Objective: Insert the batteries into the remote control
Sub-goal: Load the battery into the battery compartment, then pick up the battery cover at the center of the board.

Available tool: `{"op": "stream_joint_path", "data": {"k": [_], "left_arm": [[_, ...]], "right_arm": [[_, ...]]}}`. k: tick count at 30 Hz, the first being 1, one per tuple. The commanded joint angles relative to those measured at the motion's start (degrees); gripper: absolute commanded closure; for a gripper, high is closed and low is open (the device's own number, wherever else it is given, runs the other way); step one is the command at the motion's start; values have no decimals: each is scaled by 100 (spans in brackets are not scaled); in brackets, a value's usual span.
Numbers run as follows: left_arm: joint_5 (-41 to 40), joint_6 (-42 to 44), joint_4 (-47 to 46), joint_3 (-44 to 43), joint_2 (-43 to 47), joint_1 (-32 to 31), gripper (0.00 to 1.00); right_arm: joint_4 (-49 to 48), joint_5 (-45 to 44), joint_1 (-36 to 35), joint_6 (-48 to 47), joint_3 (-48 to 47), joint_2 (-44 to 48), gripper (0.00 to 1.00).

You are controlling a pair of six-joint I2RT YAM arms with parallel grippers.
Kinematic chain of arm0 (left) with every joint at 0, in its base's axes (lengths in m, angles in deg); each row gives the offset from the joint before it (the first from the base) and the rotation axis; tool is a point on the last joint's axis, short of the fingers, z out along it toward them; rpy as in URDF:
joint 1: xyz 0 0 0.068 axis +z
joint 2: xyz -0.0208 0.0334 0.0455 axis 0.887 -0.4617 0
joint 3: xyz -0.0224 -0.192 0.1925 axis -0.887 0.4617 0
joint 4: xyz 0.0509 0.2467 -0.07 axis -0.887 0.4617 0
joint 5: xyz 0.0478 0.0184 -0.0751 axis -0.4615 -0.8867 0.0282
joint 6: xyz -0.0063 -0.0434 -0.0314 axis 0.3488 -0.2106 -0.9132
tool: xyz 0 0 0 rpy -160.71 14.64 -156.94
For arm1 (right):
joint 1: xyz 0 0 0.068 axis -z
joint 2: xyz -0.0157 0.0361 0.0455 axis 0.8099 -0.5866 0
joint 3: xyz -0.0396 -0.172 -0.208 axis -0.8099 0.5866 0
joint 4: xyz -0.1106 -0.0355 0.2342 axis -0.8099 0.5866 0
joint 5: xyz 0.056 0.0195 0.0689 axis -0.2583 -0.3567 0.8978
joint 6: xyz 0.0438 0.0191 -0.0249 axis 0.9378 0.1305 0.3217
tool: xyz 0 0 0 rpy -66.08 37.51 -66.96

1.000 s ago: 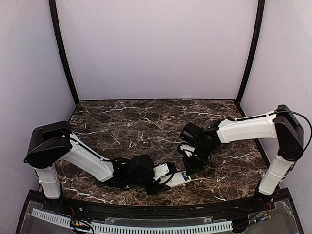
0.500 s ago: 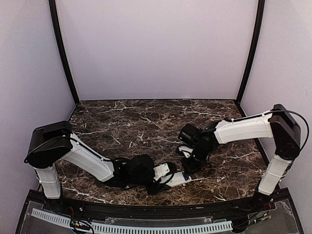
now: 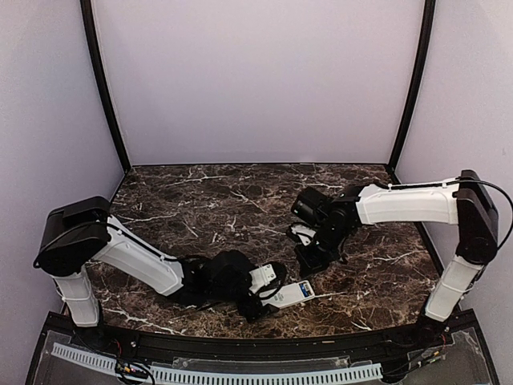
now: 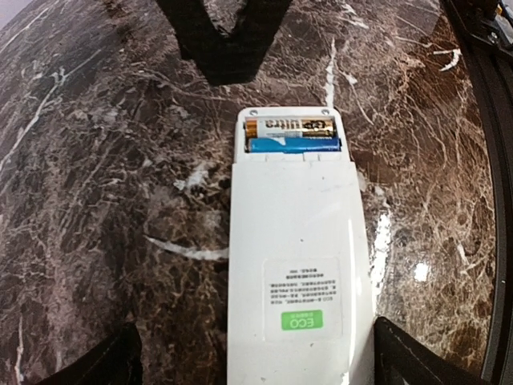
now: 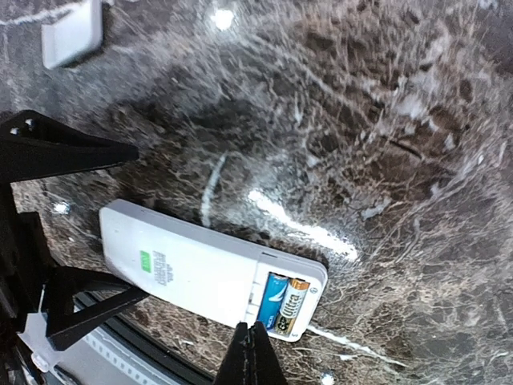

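White remote control (image 4: pixel 295 241) back-up, bay uncovered, both batteries (image 4: pixel 292 136) inside.

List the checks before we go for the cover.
1. Both batteries seated in the remote: ok.
2. Polarity: cannot tell.
3. Cover found, loose on the table, apart from the remote: ok.
4. Right gripper empty: ok.
5. Right gripper ready to pick: not ok, shut.
6. Left gripper clamping the remote: not ok, open, straddles it with a gap.
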Motion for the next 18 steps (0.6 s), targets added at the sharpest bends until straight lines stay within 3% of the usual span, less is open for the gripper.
{"op": "stream_joint_path", "data": {"k": [1, 7, 12, 14, 18], "left_arm": [[-286, 176, 520, -12, 808, 26, 1], [-31, 25, 566, -78, 1966, 207, 1], [39, -1338, 1236, -53, 3160, 1029, 1], [-428, -1706, 1648, -42, 3574, 1467, 1], [-2667, -2243, 2838, -154, 3997, 1777, 1]], "right_arm": [[364, -264, 134, -139, -500, 324, 98], [450, -470, 275, -384, -1092, 214, 86], [-200, 68, 208, -784, -1586, -91, 80], [-799, 474, 69, -1154, -1612, -209, 72], [-1198, 670, -527, -2209, -2160, -788, 60]]}}
